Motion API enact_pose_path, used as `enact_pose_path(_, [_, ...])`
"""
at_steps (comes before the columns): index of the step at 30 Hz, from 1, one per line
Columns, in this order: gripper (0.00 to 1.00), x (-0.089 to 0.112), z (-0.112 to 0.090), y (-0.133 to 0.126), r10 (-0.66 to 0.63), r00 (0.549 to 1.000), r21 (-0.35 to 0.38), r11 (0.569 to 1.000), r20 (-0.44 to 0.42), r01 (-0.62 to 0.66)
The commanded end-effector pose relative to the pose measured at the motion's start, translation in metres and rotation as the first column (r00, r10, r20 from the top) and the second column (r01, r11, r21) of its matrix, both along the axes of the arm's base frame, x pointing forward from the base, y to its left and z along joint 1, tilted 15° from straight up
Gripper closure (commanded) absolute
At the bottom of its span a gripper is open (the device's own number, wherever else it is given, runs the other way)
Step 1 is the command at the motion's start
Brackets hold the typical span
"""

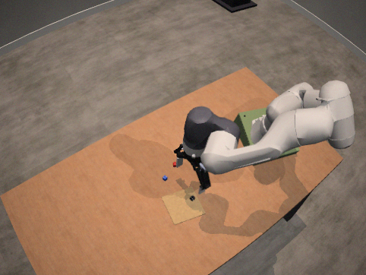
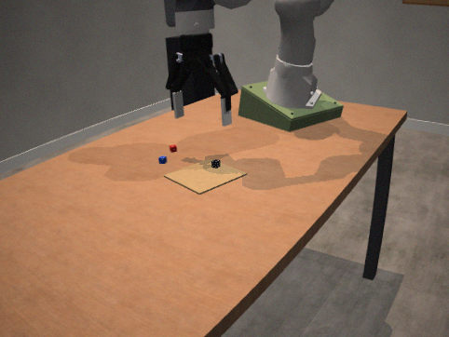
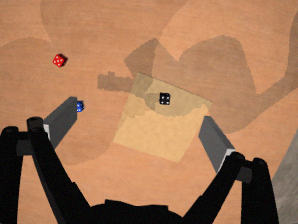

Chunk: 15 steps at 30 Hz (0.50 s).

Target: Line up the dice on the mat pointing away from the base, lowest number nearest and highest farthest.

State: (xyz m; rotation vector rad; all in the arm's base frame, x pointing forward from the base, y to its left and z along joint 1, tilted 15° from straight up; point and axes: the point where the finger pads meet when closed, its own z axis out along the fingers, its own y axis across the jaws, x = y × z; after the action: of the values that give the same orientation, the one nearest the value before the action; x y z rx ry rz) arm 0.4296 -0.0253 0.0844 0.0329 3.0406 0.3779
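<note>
I am seeing the gripper (image 2: 200, 114) hanging high above the tabletop (image 2: 140, 261), jaws spread fully wide and gripping nothing. The black die (image 2: 215, 163) is sitting on the mat (image 2: 200, 179) near its 12 o'clock corner. The blue die (image 2: 162, 159) and red die (image 2: 172, 148) are lying off the mat, toward 10 o'clock.

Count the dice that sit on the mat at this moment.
1. The black die sits on the mat near its base-side corner; the red die and blue die lie on the table. None appear hidden.
</note>
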Motion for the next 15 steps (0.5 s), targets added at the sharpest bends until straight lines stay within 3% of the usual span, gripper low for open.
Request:
enact_pose_path(1, [0.0, -0.007, -0.02, -0.044, -0.156, 0.986, 0.0, 0.988, -0.05, 0.156])
enact_pose_path(10, [0.0, -0.029, -0.048, -0.116, -0.406, 0.907, 0.015, 0.912, -0.11, 0.41])
enact_pose_path(15, [0.0, -0.033, -0.051, -0.129, -0.449, 0.886, 0.019, 0.891, -0.117, 0.454])
